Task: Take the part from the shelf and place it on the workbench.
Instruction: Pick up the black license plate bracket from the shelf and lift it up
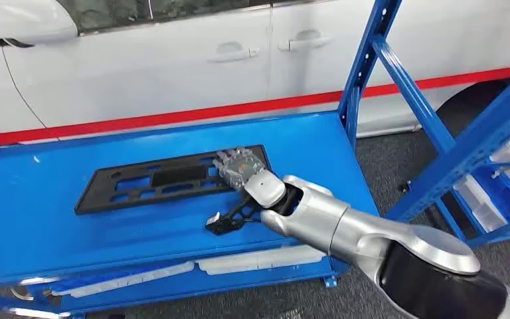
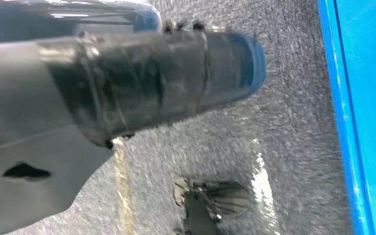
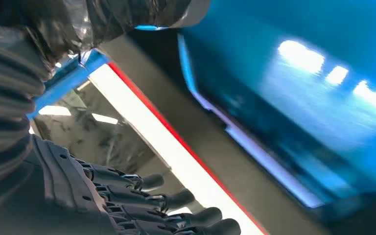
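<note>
I am looking at the blue table [image 1: 53,199], which I take to be the workbench, and I will say where things are from there. The black part [image 1: 166,179], a long flat frame with holes in it, lies flat on top of the table, near the middle. My right hand [image 1: 239,167] is over the end of the part that is closest to the blue shelf post [image 1: 365,60]. The hand seems to rest on the part or sit just above it; I cannot tell if it is gripping. In the right wrist view the fingers [image 3: 176,199] stick out straight side by side, with nothing between them that I can see, so I think they are loose, but I am not sure. My left hand [image 2: 152,83] hangs down by the grey floor [image 2: 284,122], beside the table's blue edge, and it is too blurry to tell if it is spread or curled. I cannot tell how far along the job is: the part is on the table, and my right hand may be about to grip it or may have just let go. I count one part, one table, one shelf frame, and one white car [image 1: 172,60] behind the table.
</note>
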Controlling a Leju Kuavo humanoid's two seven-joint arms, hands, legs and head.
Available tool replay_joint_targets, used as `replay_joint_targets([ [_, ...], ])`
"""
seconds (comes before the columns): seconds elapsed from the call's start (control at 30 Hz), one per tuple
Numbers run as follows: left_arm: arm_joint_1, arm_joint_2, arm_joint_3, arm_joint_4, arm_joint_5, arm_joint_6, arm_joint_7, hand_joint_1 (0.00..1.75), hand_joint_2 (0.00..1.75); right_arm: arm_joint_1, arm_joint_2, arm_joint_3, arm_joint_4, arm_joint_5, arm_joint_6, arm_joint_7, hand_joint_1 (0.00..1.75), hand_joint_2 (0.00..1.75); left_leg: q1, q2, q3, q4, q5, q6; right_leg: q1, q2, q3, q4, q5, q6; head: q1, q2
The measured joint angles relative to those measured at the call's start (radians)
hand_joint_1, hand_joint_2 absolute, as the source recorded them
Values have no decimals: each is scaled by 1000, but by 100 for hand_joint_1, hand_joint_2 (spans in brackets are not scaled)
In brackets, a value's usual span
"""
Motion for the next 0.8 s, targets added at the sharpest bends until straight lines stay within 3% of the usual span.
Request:
replay_joint_targets([
  [0.07, 2, 0, 0, 0, 0, 0, 0, 0, 0, 0, 0, 0, 1, 1, -2, 0, 0, 175, 3, 0, 12, -4, -2, 5, 0, -1, 0, 7, -6, 5, 0, 0],
  [0.13, 4, 0, 0, 0, 0, 0, 1, 0, 0, -1, -1, 0, 4, 3, -4, 0, 0, 175, 8, 1, 31, -11, -9, 16, 0, -3, -29, 65, -29, 15, 3, 0],
  [0.23, 1, 0, 0, 1, 0, 0, 1, 0, 0, 1, -2, 0, 10, 3, -6, 0, 0, 175, 9, 0, 50, -13, -23, 26, -3, -5, -147, 241, -74, 23, 5, 0],
  [0.27, 1, 0, -1, 1, 0, 0, 1, 0, 0, 4, -2, 0, 14, 3, -6, 0, 0, 175, 9, 0, 58, -12, -30, 27, -3, -5, -179, 274, -71, 23, 5, 0],
  [0.3, 1, 0, -1, 1, 0, 0, 1, 0, 0, 6, -3, 0, 17, 4, -5, 0, 14, 175, 9, -1, 68, -12, -37, 26, -4, -5, -196, 273, -50, 22, 6, 0],
  [0.33, 1, 0, -1, 1, 0, 0, 1, 0, 0, 7, -4, 0, 21, 6, -4, 0, 56, 175, 9, -2, 79, -12, -46, 26, -3, -5, -193, 233, -12, 20, 6, 0],
  [0.4, 3, -1, -1, 2, 0, 2, 1, 0, 0, 7, -6, 0, 27, 12, 4, 0, 144, 175, 9, -3, 103, -13, -64, 20, 1, -5, -154, 106, 75, 10, 5, 0],
  [0.43, 2, -1, -1, 2, 0, 3, 0, 0, 0, 5, -6, 0, 30, 16, 12, -1, 174, 175, 8, -3, 109, -12, -72, 16, 5, -5, -135, 49, 93, 4, 5, 0],
  [0.47, 1, -2, -2, 2, 1, 5, -2, 0, 0, 4, -6, 1, 32, 17, 22, -3, 175, 175, 8, -3, 111, -12, -77, 9, 8, -5, -123, 20, 101, -3, 5, 0],
  [0.53, -2, -2, -3, 2, 4, 3, -10, 0, 0, 2, -7, 2, 37, 12, 45, -9, 175, 175, 7, -2, 113, -10, -83, -2, 11, -5, -114, 1, 89, -14, 6, 0],
  [0.63, -2, -4, -4, 2, 15, -12, -28, 0, 0, -1, -9, 2, 41, -2, 60, -18, 175, 175, 8, 0, 100, 27, -102, -15, 2, -4, -94, -9, 88, -25, 2, 0],
  [0.73, -4, -4, -3, 2, 26, -32, -45, 0, 0, -9, -8, 2, 42, -14, 60, -22, 175, 175, 11, 1, 4, 190, -162, -28, -1, -5, -83, -12, 82, -31, -6, 0],
  [0.8, -2, -4, -3, 2, 31, -47, -54, 0, 0, -10, -7, 2, 42, -17, 59, -23, 175, 175, 13, 1, -54, 256, -172, -31, -1, -5, -75, -9, 74, -31, -5, 0],
])
